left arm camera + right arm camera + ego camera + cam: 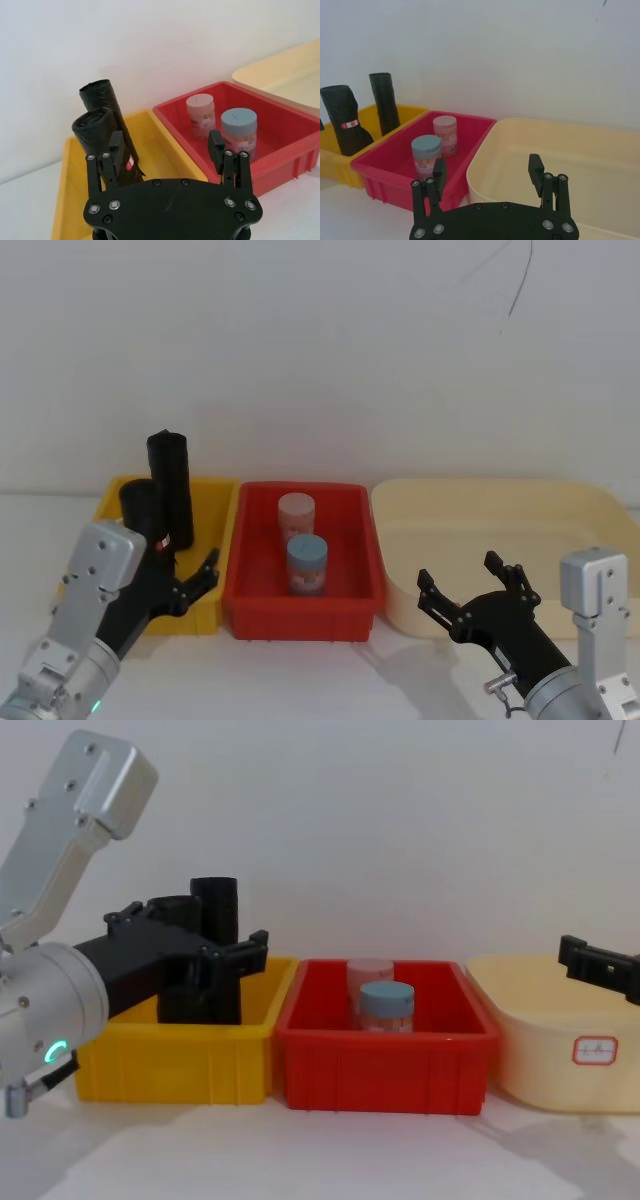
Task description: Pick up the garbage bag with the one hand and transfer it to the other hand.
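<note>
Far left: left tool [165,142], jaws spread wide and clamped on nothing, poised at the near side of the yellow bin [212,502].

Inside that bin, upright toward the front: the garbage bag [341,107], a matte black roll with a small red-and-white sticker [351,123] about halfway up, its top well clear of the bin wall. Just behind it and a little to the right, a second black roll [385,100] with no sticker. Cannot tell whether the two touch.

Probably light and slightly yielding: thin film wound tight, firm enough as a cylinder but likely to dent under a hard squeeze and to let the outer layer slide. Tall and narrow, so easy to topple, and close enough to the second roll to knock it over on a sloppy approach.

Best gripped squarely across the body, above the bin wall, with moderate pressure. Best also to leave a good stretch of roll free for the handover.

Next along: red bin [300,618] holding a pink-lidded jar [296,510] and a blue-lidded jar [307,558], neither part of the job. Then a cream tub [470,530].

Far right: right tool [487,165], jaws likewise apart and holding nothing, well above the worktop [320,680] just in front of the cream tub, well apart from the bag.
</note>
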Tool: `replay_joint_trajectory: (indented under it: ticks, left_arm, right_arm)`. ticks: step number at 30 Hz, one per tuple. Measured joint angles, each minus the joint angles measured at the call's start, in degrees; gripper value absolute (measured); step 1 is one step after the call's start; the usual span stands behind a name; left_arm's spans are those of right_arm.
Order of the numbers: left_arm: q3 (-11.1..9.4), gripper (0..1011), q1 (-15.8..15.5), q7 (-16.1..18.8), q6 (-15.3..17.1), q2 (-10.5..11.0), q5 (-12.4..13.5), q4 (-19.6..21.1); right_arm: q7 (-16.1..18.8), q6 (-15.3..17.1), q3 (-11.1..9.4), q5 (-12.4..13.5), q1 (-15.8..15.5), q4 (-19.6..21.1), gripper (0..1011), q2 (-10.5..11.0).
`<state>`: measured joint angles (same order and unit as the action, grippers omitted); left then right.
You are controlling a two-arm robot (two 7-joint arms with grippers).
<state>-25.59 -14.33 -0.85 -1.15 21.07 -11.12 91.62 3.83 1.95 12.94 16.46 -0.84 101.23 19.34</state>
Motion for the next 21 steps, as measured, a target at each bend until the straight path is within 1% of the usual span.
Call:
replay_joint_trajectory:
  ticks: [11, 21]
  left_arm:
    - [2.0, 1002, -0.2, 0.0, -1.3, -0.1, -0.5, -1.9]
    - [4.0, 1002, -0.8, -0.4, -2.0, -0.6, -1.8, -4.2]
  right_arm:
    - [0.0, 0.0, 0.0, 0.0, 0.0, 0.0, 1001, 0.0]
    - [0.0, 0.0, 0.0, 0.0, 0.0, 0.0, 1001, 0.0]
